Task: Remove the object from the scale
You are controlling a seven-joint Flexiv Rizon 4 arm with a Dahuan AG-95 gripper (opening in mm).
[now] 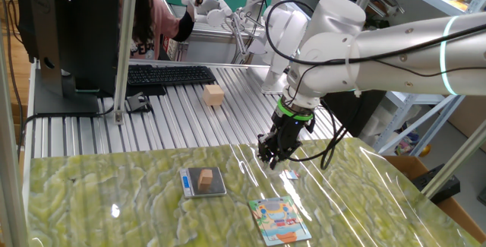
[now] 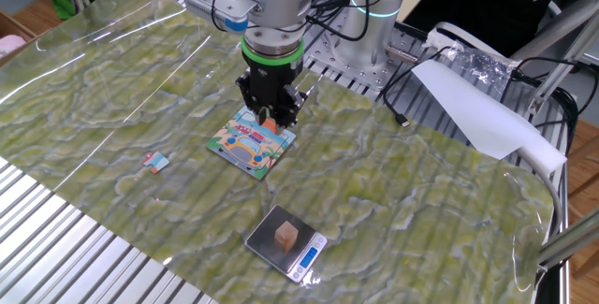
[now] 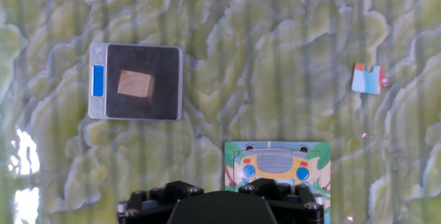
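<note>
The small tan-brown wooden cube (image 1: 205, 177) sits on the grey platform of the pocket scale (image 1: 217, 189) on the green marbled mat. Both also show in the other fixed view, cube (image 2: 286, 237) on scale (image 2: 266, 235), and in the hand view, cube (image 3: 134, 83) on scale (image 3: 167, 58), at the upper left. My gripper (image 1: 270, 158) hovers above the mat, well to the right of the scale. In the other fixed view the gripper (image 2: 270, 119) hangs over the picture card with its fingers apart and empty. The hand view shows only the gripper's black base.
A colourful picture card (image 1: 279, 220) lies near the mat's front, and shows below the hand (image 3: 275, 158). A small loose puzzle piece (image 3: 366, 79) lies to the right. A larger pale wooden block (image 1: 213, 95) and a keyboard (image 1: 167, 74) sit on the slatted table behind.
</note>
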